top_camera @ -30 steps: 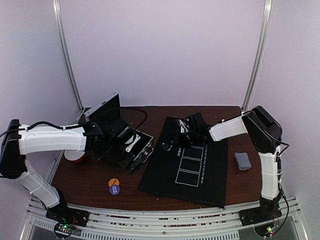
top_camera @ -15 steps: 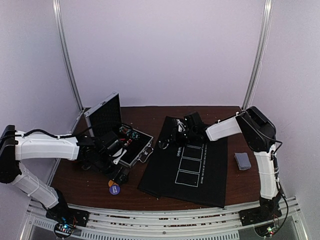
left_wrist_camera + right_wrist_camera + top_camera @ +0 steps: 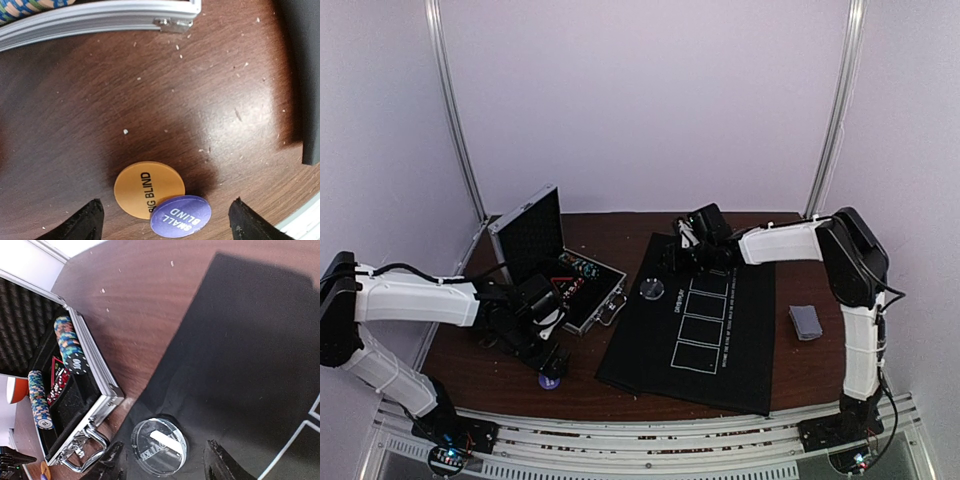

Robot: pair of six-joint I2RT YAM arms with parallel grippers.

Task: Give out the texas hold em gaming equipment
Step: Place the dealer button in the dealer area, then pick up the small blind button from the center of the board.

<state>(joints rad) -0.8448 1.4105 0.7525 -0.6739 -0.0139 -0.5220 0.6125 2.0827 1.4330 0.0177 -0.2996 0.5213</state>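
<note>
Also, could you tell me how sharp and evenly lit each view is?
Left wrist: crisp lettering on the orange disc and purple disc, with shadow pooled around them. Right wrist: glare on the dealer button. Top external: soft, even light.

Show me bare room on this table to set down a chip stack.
Free: the mat's near strip below the outlined boxes, and its right strip between the boxes and the card deck. Crowded: left side, where open case, blind buttons and dealer button sit.

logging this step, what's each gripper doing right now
left gripper: open, empty, above the orange disc and purple disc
right gripper: open, empty, over the clear dealer disc on the black mat
</note>
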